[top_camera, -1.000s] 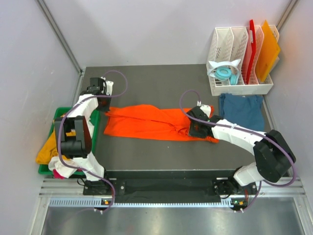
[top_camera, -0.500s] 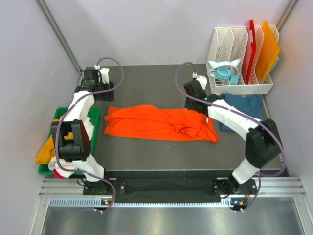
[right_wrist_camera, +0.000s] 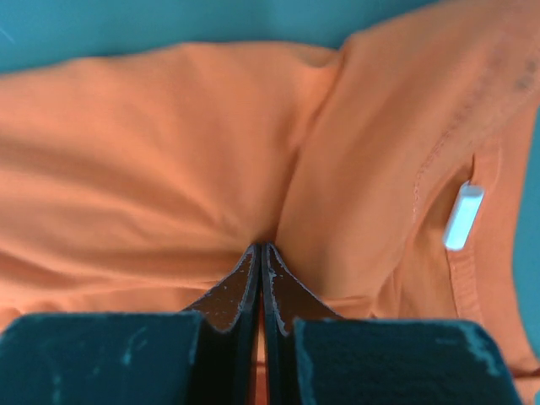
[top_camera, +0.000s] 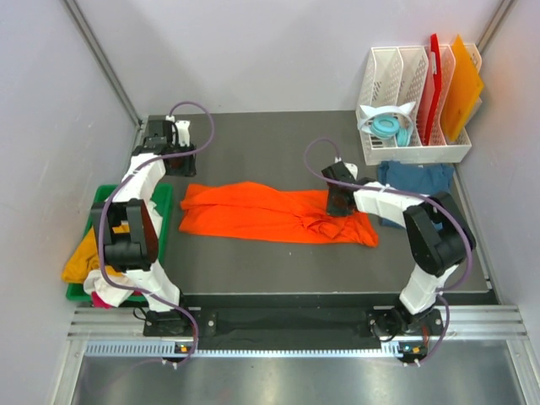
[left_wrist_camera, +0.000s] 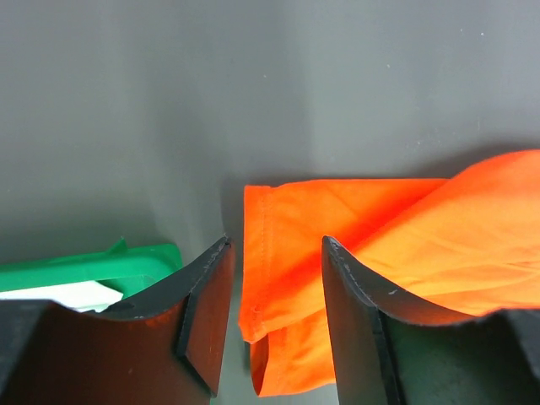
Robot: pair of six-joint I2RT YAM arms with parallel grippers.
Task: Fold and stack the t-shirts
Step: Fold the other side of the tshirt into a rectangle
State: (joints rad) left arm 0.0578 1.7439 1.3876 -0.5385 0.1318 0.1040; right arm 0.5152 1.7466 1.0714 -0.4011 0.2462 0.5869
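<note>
One bright orange t-shirt lies in a long, rumpled strip across the table. The left gripper hovers over its end, jaws apart. The right gripper is clamped on a fold of the cloth.

You're looking at an orange tee lying mid-scene as a long strip, running left-right, w/ its right end bunching up and collar + tag showing. A dark teal tee is lying flat far right. Yellow-orange, white & pink tees are sitting heaped near left.
</note>
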